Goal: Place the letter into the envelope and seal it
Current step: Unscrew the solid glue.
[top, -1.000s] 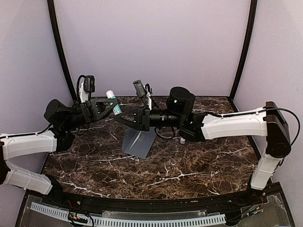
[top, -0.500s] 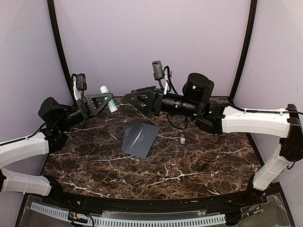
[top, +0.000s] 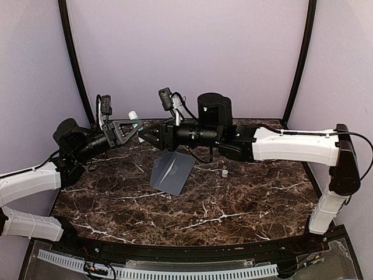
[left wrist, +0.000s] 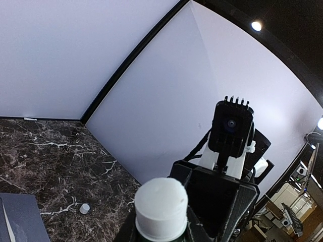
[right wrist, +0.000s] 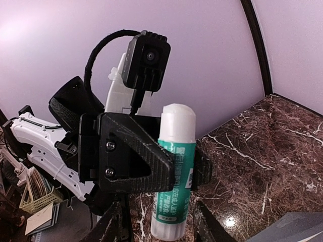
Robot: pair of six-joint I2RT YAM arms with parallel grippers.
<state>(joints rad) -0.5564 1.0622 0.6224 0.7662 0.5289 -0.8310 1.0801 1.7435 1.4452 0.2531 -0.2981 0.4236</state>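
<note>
Holding a glue stick [right wrist: 175, 166] by its green-labelled body, your left gripper [top: 134, 127] has the white cap standing clear above its fingers. Your right gripper [top: 147, 135] meets it tip to tip, jaws spread; whether they touch the stick cannot be told. The envelope [top: 172, 172] lies flat on the table [top: 245, 204] below both grippers. A small white cap [top: 225, 172] lies under your right arm.

The counter [top: 250, 204] was dark brown marble veined with white. A slate-grey envelope [top: 172, 173] lay flat on it, turned at a slant to the counter's edges. A small white cap [top: 224, 172] stood on the stone to the envelope's right, near it but not touching.
</note>
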